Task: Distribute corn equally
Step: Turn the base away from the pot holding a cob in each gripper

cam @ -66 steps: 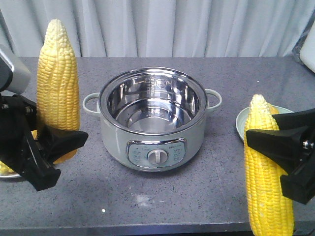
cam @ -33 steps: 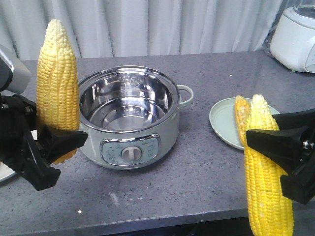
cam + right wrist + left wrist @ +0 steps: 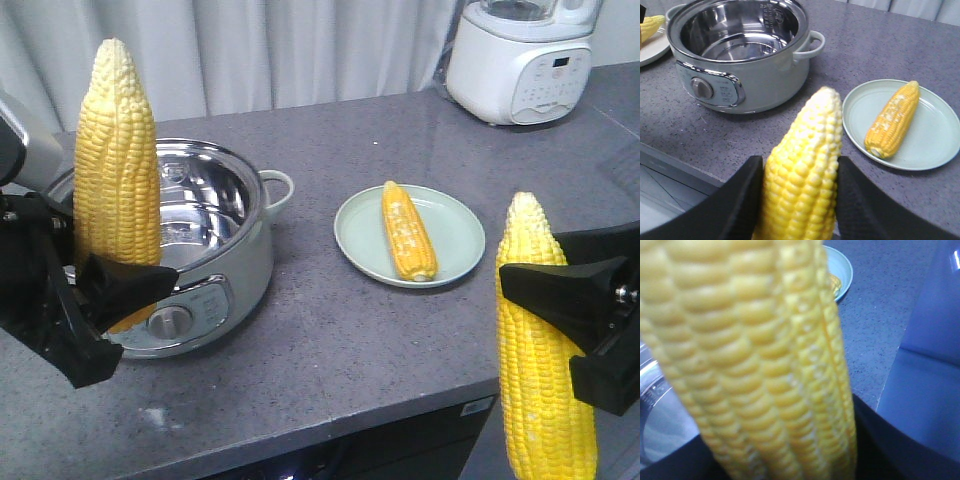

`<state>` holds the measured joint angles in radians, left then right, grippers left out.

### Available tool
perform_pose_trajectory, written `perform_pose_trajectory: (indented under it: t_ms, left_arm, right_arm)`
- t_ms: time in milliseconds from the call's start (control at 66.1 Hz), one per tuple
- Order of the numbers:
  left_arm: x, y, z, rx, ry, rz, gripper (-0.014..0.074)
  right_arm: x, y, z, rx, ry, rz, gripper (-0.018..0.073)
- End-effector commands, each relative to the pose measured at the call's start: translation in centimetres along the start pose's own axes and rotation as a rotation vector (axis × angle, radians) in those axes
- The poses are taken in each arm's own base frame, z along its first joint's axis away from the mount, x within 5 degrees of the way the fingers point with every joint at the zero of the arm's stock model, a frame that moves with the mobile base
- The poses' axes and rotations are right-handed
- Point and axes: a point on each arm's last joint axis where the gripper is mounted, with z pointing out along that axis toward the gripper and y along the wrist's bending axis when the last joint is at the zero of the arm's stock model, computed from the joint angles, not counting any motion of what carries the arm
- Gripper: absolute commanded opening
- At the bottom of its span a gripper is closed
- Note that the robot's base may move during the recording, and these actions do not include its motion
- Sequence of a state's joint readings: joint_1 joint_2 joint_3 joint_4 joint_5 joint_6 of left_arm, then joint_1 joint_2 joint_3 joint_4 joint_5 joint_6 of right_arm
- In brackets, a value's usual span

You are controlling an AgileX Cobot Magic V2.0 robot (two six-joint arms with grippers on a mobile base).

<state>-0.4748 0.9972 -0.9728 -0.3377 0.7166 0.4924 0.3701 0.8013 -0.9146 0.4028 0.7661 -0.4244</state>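
Two bright yellow corn cobs stand upright, each clamped by a black claw. The left claw grips the left cob at the frame's left edge, in front of a pale green electric pot with a steel bowl, and the right claw grips the right cob at lower right. A third cob lies on a round pale green plate, right of centre on the grey speckled desk.

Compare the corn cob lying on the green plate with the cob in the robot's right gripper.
The plate cob lies flat on the plate; the held cob stands upright, clamped in the right gripper. The plate cob is deeper orange-yellow; the held cob is paler, with a whitish tip. Both are husked and tapered.
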Motion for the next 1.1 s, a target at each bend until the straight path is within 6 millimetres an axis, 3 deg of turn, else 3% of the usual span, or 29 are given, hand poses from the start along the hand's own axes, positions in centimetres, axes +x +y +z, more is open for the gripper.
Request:
perform_pose_trajectory:
  t_ms: [0, 1089]
  left_arm:
    - [-1.18, 0.05, -1.03, -0.023, -0.092, -0.006, 0.0291]
    - [-1.18, 0.05, -1.03, -0.023, -0.092, -0.006, 0.0291]
  right_arm:
    - [-1.2, -0.13, -0.64, 0.024, -0.089, -0.003, 0.0151]
    - [-1.2, -0.12, -0.63, 0.023, -0.088, -0.003, 0.0151]
